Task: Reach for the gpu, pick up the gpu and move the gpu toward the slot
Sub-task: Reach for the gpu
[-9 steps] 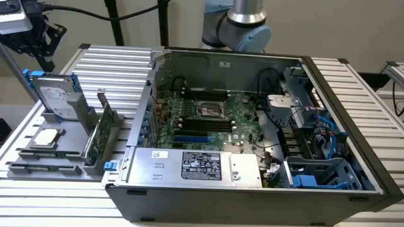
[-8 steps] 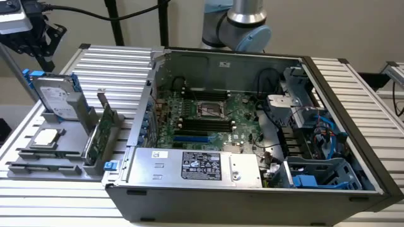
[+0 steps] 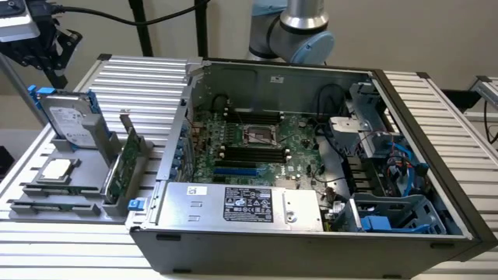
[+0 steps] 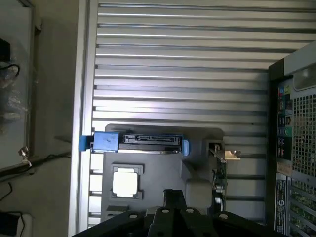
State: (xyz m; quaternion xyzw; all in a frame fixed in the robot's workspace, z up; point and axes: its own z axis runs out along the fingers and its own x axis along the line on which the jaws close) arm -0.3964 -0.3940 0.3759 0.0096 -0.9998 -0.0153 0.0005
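Note:
The gpu (image 3: 125,158) is a thin green card standing on edge in the grey holder (image 3: 78,195), its silver bracket pointing up, just outside the open computer case (image 3: 311,233). In the wrist view the gpu (image 4: 220,174) shows edge-on beside the holder (image 4: 163,168). My gripper (image 3: 43,49) hangs high at the exterior view's upper left, well above and behind the holder, touching nothing; its black body (image 4: 175,200) sits over the holder in the wrist view. The blue slots (image 3: 233,172) lie on the green motherboard inside the case.
A silver hard drive with blue rails (image 3: 66,119) stands in the holder behind the gpu, and a square processor (image 3: 56,170) lies flat beside it. Black cables (image 3: 116,14) trail from the gripper. The ribbed metal table (image 3: 140,81) surrounds the case.

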